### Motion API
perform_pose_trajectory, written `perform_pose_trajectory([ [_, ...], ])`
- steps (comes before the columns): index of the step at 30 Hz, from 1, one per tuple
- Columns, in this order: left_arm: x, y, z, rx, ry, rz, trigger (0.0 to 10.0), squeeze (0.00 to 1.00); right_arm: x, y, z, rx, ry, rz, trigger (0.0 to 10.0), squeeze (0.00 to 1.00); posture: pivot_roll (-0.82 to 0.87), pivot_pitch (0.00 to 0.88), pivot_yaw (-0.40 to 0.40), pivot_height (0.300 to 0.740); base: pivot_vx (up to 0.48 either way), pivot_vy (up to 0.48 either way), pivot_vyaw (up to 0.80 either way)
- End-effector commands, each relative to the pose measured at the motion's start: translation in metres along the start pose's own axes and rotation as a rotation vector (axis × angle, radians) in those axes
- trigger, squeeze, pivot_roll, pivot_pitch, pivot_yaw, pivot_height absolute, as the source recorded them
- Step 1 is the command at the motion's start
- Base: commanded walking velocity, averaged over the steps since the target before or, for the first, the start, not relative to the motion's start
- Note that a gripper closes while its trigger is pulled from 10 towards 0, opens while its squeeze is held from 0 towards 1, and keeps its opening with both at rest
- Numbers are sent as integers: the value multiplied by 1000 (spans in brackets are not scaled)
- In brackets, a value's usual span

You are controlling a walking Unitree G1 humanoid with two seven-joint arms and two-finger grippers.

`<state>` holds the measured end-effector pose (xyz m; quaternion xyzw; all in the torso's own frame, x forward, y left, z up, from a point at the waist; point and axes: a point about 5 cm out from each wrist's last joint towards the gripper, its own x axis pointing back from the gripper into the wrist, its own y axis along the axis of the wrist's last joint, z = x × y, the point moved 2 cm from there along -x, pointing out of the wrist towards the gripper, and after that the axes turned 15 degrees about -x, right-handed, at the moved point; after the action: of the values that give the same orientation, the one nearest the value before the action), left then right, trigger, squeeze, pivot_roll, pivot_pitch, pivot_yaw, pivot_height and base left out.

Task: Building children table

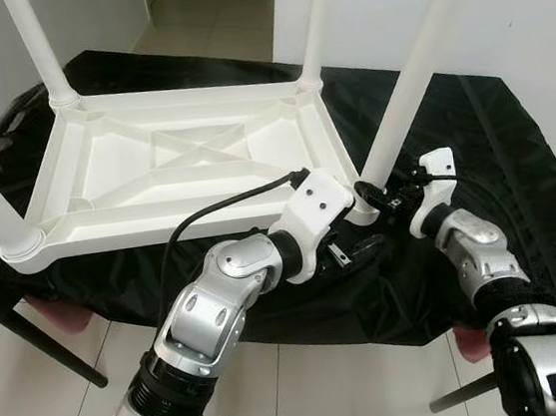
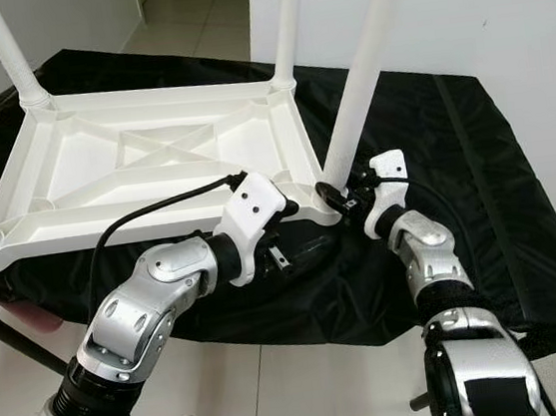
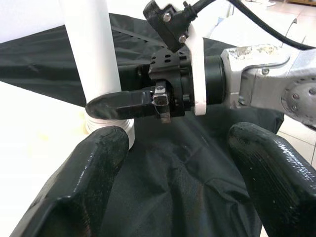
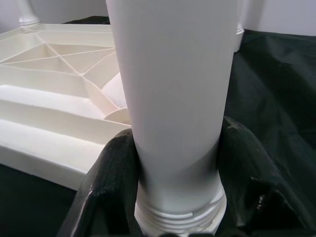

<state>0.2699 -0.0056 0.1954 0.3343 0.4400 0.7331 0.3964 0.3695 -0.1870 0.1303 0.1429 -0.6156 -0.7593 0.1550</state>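
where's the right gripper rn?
Right gripper is at the upturned table's near right corner, jaws closed around the base of that corner's leg.

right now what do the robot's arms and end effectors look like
Both arms are jointed silver metal with black sections. The left end effector and right end effector each have two long black fingers, a white plastic wrist bracket and a black cable.

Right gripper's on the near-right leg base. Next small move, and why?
Probably twist the leg further into its corner socket: the right gripper is shut around it just above exposed threads, so it looks not fully seated. The left gripper hangs open beside it.
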Motion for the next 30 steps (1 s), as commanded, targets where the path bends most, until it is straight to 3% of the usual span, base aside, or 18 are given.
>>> perform_pose_trajectory([
  [1, -1, 0, 1, -2, 10, 4, 10000, 0, 4, -8, -3, -7, -54, 20, 10000, 0, 39, 20, -47, 740, 0, 0, 0],
  [11, -1, -1, 0, -4, 4, 4, 10000, 0, 0, -11, 10, -46, -143, -28, 10000, 0, 41, 17, -46, 740, 0, 0, 0],
  [14, -2, 0, -1, -4, -1, 3, 10000, 0, -1, -19, 18, -73, -447, -88, 10000, 0, 44, 9, -57, 740, 0, 0, 0],
  [18, -3, 0, -2, -4, -2, 1, 10000, 0, 3, -23, 22, -65, -568, -110, 10000, 0, 44, 9, -57, 740, 0, 0, 0],
  [23, -3, 0, -3, -2, -2, -1, 10000, 0, 2, -27, 33, -79, -579, -106, 10000, 0, 44, 4, -60, 740, 0, 0, 0],
  [30, -4, 0, -3, -2, -3, -2, 10000, 0, 4, -25, 32, -66, -580, -91, 10000, 0, 44, 0, -65, 740, 0, 0, 0],
])
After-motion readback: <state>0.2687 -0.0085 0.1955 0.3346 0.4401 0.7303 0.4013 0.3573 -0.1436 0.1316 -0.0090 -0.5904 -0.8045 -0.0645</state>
